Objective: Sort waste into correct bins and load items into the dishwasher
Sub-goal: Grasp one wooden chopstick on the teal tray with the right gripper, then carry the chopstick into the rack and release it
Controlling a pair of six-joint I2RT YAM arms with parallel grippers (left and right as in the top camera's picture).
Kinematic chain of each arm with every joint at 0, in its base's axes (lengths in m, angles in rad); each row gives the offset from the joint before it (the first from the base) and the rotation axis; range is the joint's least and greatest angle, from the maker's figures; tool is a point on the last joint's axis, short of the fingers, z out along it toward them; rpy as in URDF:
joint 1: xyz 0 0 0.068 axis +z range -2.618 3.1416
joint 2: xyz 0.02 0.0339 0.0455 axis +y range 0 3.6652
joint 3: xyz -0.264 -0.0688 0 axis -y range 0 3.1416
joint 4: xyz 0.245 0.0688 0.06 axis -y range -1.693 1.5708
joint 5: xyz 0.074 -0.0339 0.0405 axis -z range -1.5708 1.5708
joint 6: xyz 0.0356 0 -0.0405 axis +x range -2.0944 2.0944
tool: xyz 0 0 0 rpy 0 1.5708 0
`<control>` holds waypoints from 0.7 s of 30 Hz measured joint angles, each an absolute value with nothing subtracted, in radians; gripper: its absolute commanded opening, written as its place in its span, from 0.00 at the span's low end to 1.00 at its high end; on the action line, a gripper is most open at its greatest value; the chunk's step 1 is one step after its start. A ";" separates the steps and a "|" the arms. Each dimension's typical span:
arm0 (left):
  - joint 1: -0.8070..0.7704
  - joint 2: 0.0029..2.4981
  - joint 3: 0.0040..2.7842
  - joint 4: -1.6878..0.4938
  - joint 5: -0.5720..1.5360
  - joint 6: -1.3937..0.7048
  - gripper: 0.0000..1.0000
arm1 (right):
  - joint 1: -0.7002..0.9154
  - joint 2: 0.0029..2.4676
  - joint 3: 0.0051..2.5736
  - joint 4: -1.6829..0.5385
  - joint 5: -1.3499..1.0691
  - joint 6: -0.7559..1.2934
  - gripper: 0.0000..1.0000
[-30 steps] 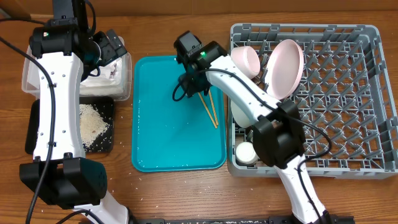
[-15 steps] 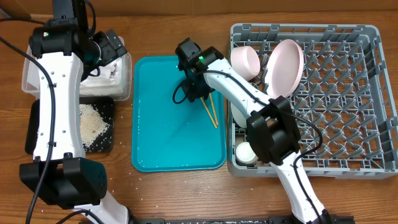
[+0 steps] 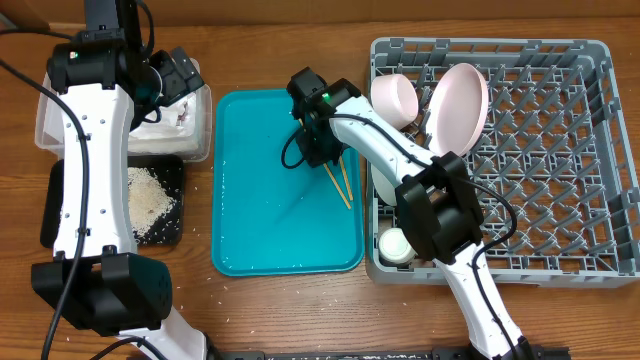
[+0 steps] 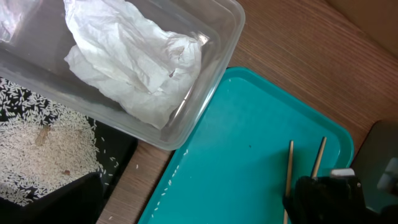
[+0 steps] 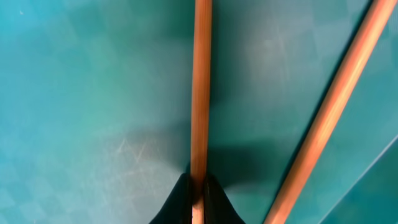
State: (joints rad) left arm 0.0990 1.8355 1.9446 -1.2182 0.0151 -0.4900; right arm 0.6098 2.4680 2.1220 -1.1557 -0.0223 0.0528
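Two wooden chopsticks (image 3: 340,180) lie on the teal serving tray (image 3: 270,220). My right gripper (image 3: 318,150) is down on the tray around their middles. In the right wrist view the right gripper (image 5: 199,186) is shut on one chopstick (image 5: 200,93), and the other chopstick (image 5: 329,112) lies free beside it. My left gripper (image 3: 175,75) stands open over the clear tub (image 3: 203,135), holding nothing. The crumpled white napkin (image 4: 137,62) lies inside that tub. Rice (image 4: 37,155) covers the black tray (image 3: 168,232).
The grey dish rack (image 3: 560,200) at the right holds a pink plate (image 3: 458,108) on edge, a pink bowl (image 3: 395,97) and a small white cup (image 3: 395,245). A few rice grains (image 4: 168,186) lie scattered along the teal tray's left rim and on the wooden table.
The right gripper's jaws have closed onto one chopstick, and it has moved down to the tray. The left arm has not moved.
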 measured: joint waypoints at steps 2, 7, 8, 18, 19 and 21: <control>0.099 1.835 1.945 -1.218 0.015 -0.490 1.00 | 0.612 2.466 2.123 -1.182 -0.023 0.057 0.04; 0.099 1.835 1.945 -1.219 0.015 -0.490 1.00 | 0.618 2.465 2.202 -1.321 -0.033 0.073 0.04; 0.099 1.835 1.945 -1.219 0.015 -0.490 1.00 | 0.619 2.461 2.241 -1.349 -0.036 0.076 0.04; 0.099 1.835 1.945 -1.218 0.015 -0.490 1.00 | 0.559 2.157 2.616 -1.676 0.073 0.259 0.04; 0.099 1.835 1.945 -1.218 0.015 -0.490 1.00 | 0.542 2.130 2.619 -1.685 0.080 0.275 0.04; 0.099 1.835 1.945 -1.218 0.015 -0.490 1.00 | 0.498 2.076 2.618 -1.694 0.086 0.311 0.04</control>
State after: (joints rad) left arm 0.0990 1.8355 1.9446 -1.2182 0.0151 -0.4900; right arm 0.4984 2.0758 2.6179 -1.6939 0.0864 0.3107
